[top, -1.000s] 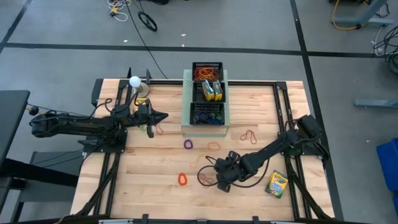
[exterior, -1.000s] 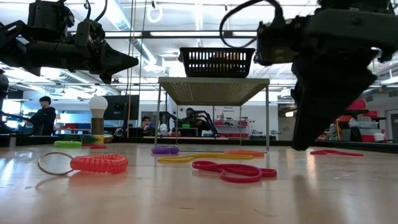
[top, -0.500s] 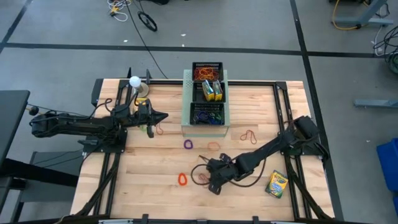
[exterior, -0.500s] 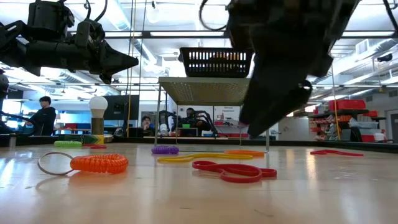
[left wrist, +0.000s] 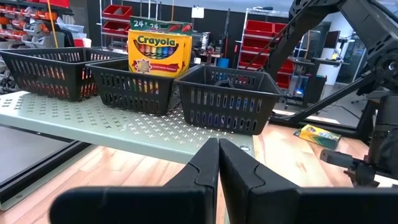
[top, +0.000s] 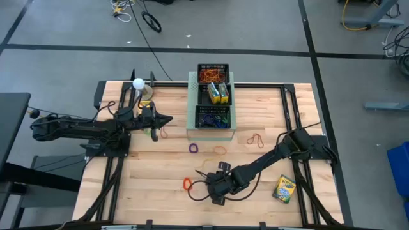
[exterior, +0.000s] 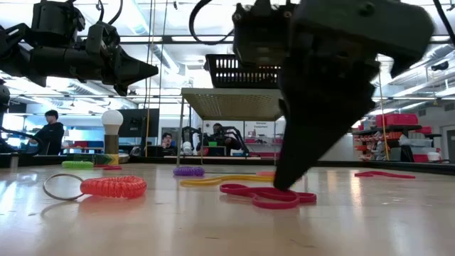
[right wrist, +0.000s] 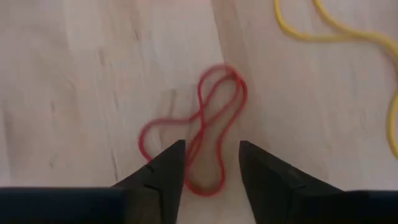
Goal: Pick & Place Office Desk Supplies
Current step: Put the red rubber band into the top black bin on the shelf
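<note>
Over the table's front-middle part, my right gripper (right wrist: pixel 210 163) straddles the red rubber band (right wrist: pixel 198 134) lying flat on the wood, jaws part-open. Pick step; next I must pinch it. Left gripper (top: pixel 167 119) waits pressed together.

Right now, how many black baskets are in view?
3, in a row on the green perforated stand: back basket, middle basket holding crayons, front basket. None looks hidden.

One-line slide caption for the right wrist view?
Right hand, fingers apart, straddles a twisted red rubber band on the wooden table, yellow band beside.
</note>
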Robot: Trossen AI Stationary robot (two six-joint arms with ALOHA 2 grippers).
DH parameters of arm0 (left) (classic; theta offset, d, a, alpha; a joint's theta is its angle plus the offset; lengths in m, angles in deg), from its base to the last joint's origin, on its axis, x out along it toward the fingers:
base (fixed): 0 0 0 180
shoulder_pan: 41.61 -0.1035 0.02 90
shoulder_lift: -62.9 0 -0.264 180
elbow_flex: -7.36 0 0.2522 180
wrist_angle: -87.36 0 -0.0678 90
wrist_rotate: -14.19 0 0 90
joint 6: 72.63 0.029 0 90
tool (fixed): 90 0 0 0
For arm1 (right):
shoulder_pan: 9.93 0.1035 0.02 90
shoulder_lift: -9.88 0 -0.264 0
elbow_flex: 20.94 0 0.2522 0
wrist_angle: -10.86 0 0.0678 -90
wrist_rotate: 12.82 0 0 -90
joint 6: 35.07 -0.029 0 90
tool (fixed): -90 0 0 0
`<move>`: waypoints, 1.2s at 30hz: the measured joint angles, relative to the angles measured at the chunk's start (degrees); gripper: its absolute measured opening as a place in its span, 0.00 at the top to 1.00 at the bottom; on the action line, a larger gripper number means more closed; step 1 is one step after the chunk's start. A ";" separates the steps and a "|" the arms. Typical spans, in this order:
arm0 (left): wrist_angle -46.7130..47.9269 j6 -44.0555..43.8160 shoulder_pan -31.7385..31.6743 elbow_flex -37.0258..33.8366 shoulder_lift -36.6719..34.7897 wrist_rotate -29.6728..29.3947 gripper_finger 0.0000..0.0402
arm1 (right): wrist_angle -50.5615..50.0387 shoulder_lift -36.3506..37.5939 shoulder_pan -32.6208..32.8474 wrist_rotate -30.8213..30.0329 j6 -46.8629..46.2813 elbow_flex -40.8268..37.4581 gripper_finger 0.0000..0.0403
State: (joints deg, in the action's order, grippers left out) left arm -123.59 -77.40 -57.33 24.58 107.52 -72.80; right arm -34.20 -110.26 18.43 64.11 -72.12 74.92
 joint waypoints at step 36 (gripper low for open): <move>-0.03 0.01 -0.01 0.00 -0.01 0.01 0.95 | 1.15 4.61 -0.88 4.17 -0.59 0.07 0.99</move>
State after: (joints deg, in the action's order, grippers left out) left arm -123.62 -77.38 -57.34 24.58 107.51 -72.79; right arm -33.05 -105.65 17.54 68.27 -72.71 74.99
